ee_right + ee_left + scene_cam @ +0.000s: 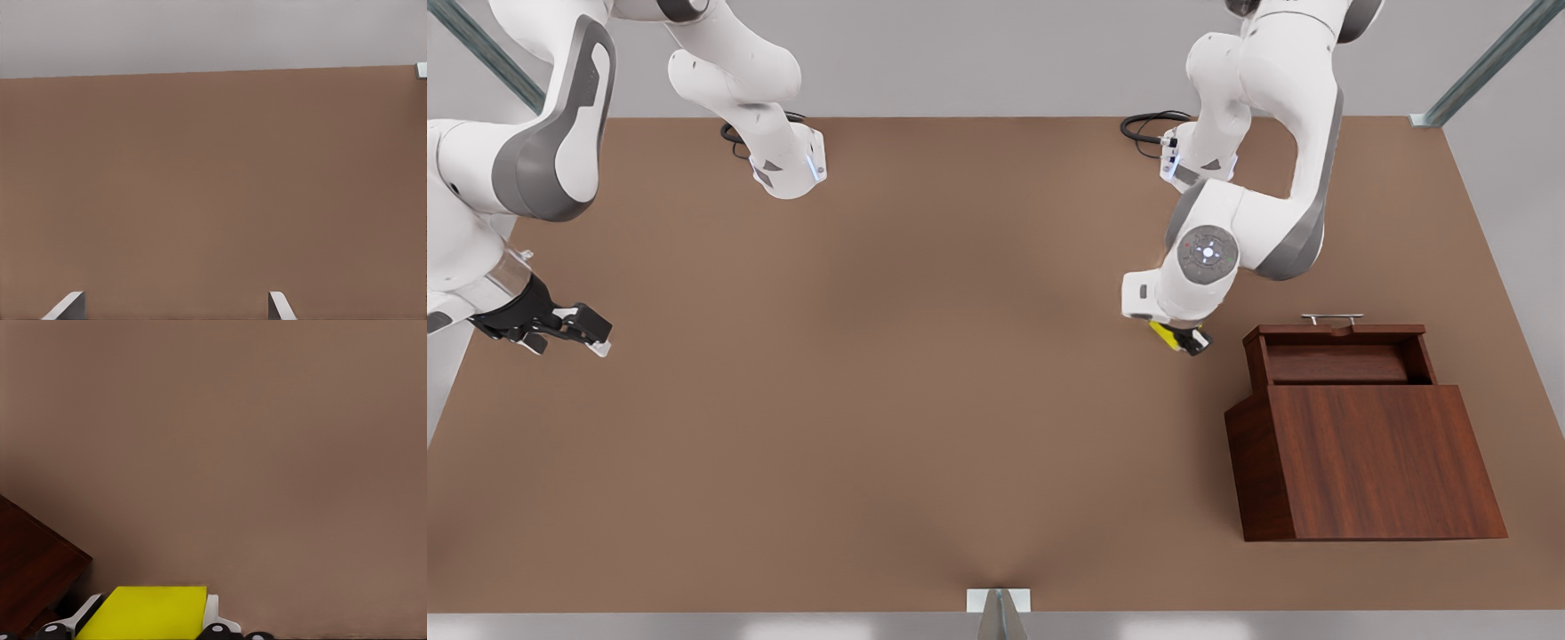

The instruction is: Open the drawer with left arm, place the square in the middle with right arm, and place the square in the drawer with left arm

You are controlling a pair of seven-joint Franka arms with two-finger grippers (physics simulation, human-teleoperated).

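Cabinet [1383, 462] nearest, drawer [1338, 360] pulled open behind it; left gripper [1181, 339] clenched on the square [1165, 335], just beside the drawer; carry it over the tray, lower clear of the walls, then release; right gripper [569, 329] spread, empty, waiting well apart.

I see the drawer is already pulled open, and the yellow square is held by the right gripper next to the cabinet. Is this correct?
Not quite: the left gripper holds the yellow square, as the left wrist view shows. The right gripper waits open at the front view's left. The drawer is indeed pulled open, and the square is beside the cabinet.
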